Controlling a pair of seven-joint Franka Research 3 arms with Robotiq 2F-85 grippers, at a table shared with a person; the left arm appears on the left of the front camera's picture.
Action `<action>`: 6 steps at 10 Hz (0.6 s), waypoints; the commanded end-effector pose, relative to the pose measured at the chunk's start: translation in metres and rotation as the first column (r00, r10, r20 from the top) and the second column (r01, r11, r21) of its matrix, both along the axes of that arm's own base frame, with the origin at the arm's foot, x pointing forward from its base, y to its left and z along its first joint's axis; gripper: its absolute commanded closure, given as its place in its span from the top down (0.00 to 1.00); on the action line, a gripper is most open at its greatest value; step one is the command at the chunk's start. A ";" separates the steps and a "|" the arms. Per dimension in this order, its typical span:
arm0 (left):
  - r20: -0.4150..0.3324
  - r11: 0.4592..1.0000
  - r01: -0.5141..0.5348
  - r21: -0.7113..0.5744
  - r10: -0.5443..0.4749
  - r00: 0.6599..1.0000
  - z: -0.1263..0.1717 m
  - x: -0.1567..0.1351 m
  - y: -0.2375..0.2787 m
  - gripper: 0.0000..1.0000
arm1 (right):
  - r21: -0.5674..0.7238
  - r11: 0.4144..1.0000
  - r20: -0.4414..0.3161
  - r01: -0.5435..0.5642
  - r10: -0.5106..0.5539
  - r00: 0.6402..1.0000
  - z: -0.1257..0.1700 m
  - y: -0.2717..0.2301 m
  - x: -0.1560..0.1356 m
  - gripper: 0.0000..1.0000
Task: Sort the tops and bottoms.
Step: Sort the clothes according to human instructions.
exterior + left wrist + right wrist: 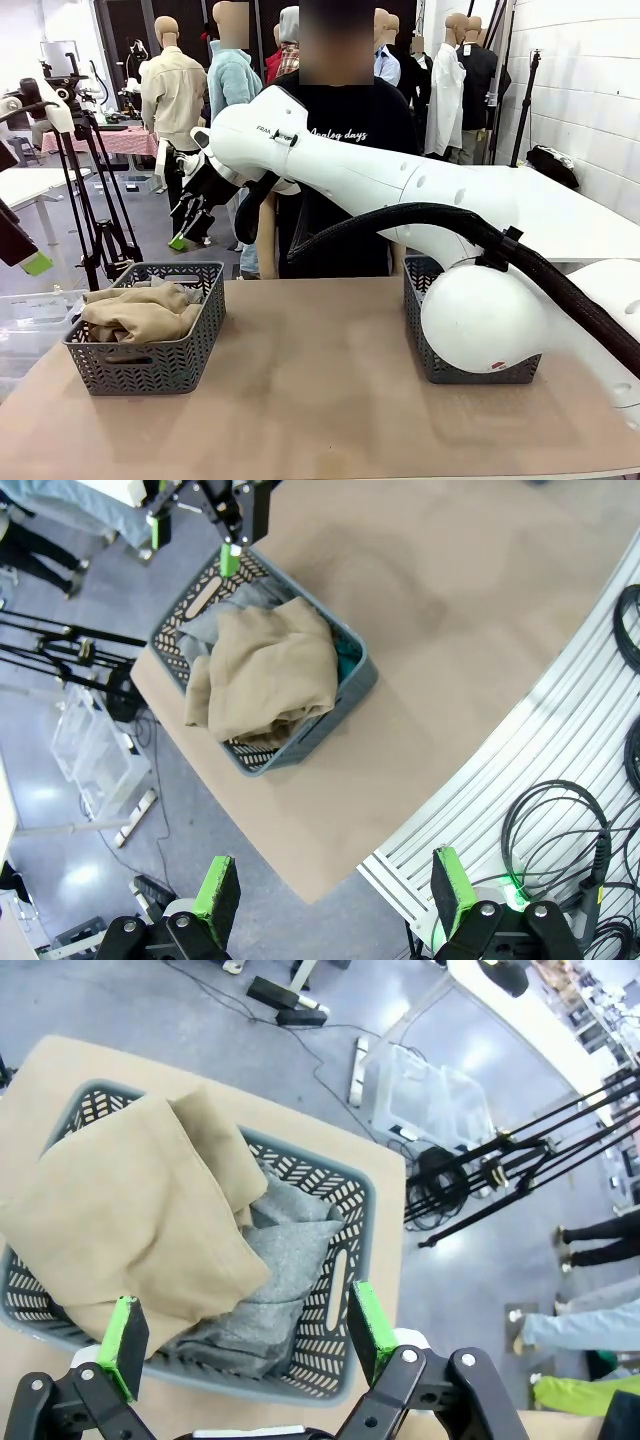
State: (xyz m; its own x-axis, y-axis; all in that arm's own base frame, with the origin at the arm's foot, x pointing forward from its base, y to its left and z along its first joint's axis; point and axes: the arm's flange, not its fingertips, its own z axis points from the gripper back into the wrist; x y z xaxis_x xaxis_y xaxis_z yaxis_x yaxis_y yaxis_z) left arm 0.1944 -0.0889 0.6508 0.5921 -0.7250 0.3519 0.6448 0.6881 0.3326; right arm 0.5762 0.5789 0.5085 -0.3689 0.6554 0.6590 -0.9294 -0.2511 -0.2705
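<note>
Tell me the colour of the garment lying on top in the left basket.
Tan-beige garment, over a heather grey one; clearest in the right wrist view.

A plain tan tabletop [320, 380] carried two dark grey plastic lattice baskets, one [140, 360] at the left, the other [425, 300] at the right. A person in a black printed T-shirt [345, 130] stood behind; a black tripod [95, 200] waited beside the table.

Robotics lab or test hall, by my read. Grey concrete floor [200, 1000] with loose cables; black camera tripods [95, 190] beside my tabletop [320, 400]; slotted aluminium frame rails [520, 780] under coiled black cables [560, 825]; white block wall [590, 90]; more worktables farther back.
</note>
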 end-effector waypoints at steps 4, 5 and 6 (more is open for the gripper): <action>-0.005 1.000 -0.010 0.009 0.010 1.000 0.001 -0.001 0.002 1.00 | -0.016 1.000 0.011 -0.009 0.009 1.000 -0.001 0.000 -0.001 1.00; -0.005 1.000 -0.010 0.009 0.010 1.000 0.001 -0.001 0.002 1.00 | -0.016 1.000 0.011 -0.009 0.009 1.000 -0.001 0.000 -0.001 1.00; -0.005 1.000 -0.010 0.009 0.010 1.000 0.001 -0.001 0.002 1.00 | -0.016 1.000 0.011 -0.009 0.009 1.000 -0.001 0.000 -0.001 1.00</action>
